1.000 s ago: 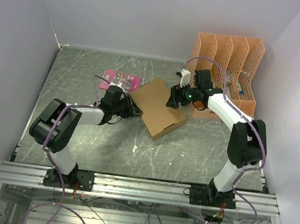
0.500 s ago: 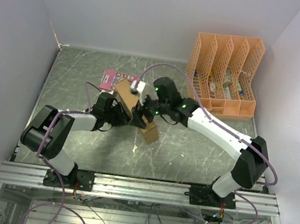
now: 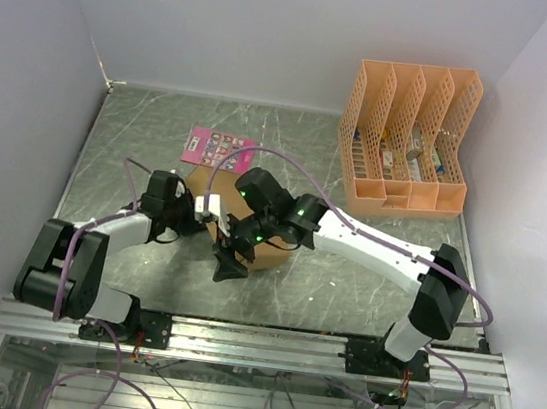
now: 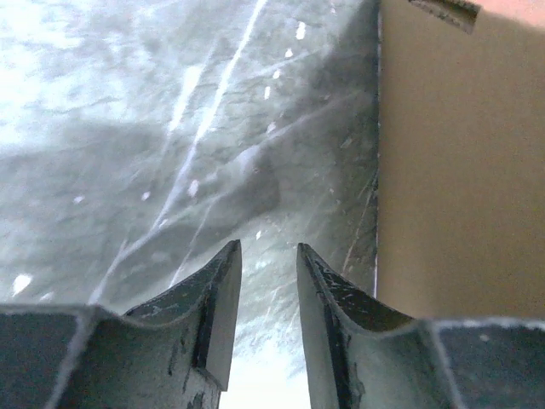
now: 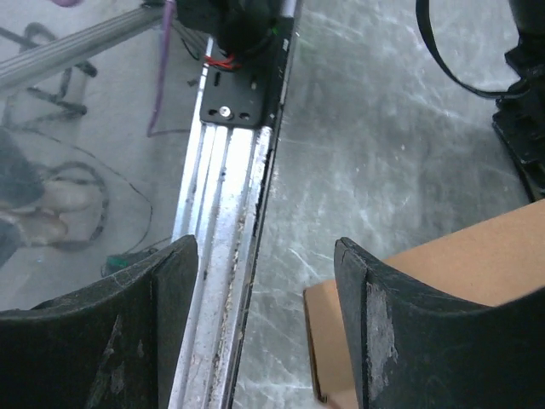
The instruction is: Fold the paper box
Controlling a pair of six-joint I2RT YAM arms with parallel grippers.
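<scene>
Two patches of plain brown corrugated cardboard were all that showed of the paper box [image 3: 269,256] from above. It sat near the middle of the table [image 3: 375,278], toward the front, largely covered by both wrists. In the left wrist view one smooth panel filled the right side. Its long straight edge ran against the marbled grey surface, and a small cut slot showed at its top. In the right wrist view a corner of the box lay low on the right, its raw edge facing the camera.

The left gripper [image 4: 266,256] had its jaws a narrow gap apart with nothing between them, just left of that panel. The right gripper [image 5: 264,251] was spread wide and empty. Its right finger overlapped the cardboard corner, though contact could not be judged.

The near table edge, with its aluminium rail [image 5: 223,256], ran close by the right gripper. Bare tabletop showed to the right of the box and at the left along the wall. The pink card [image 3: 219,144] lay just behind the box. The orange file organizer [image 3: 409,132] stood well apart in the far right corner.
</scene>
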